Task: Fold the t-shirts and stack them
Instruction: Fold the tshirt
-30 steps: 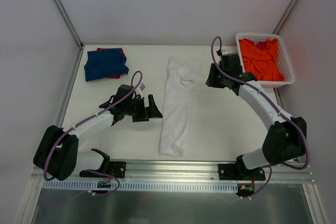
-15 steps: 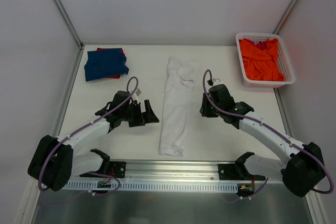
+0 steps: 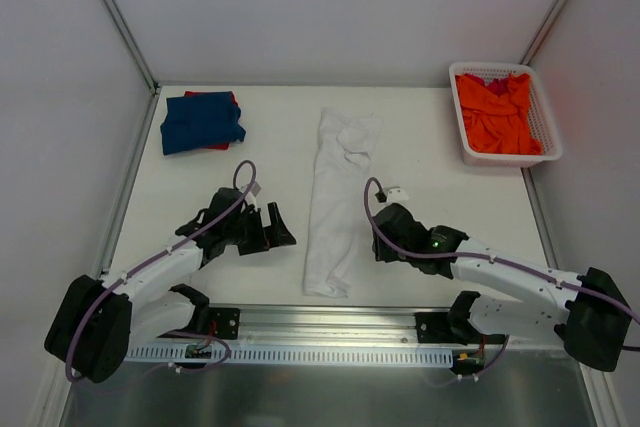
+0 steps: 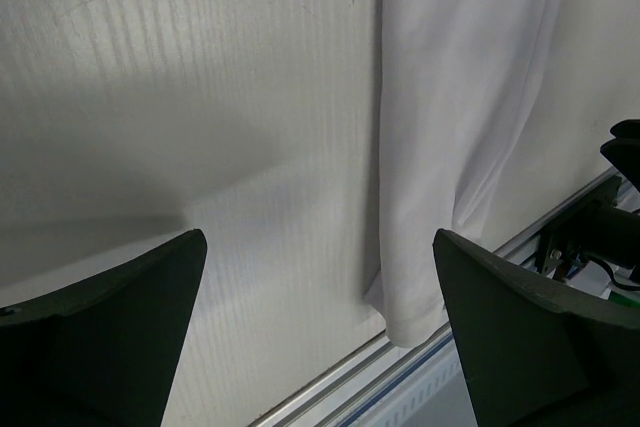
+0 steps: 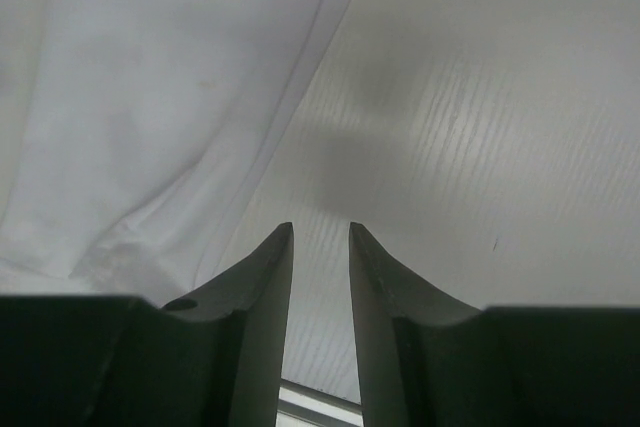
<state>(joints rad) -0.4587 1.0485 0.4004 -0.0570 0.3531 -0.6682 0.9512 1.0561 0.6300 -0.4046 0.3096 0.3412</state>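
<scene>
Where the left end effector [image 3: 281, 227] hangs: lower left of centre, jaws wide, empty; it should square up on the near hem corner.
white t-shirt [image 3: 338, 202]: long strip at mid-frame, lying on the worktop [image 3: 430, 147] between both end effectors, just beside each.
right end effector [image 3: 376, 245]: lower right of centre, jaws narrow, empty; it should pinch the opposite corner and lift evenly.

No readable text, labels or numbers anywhere.
</scene>
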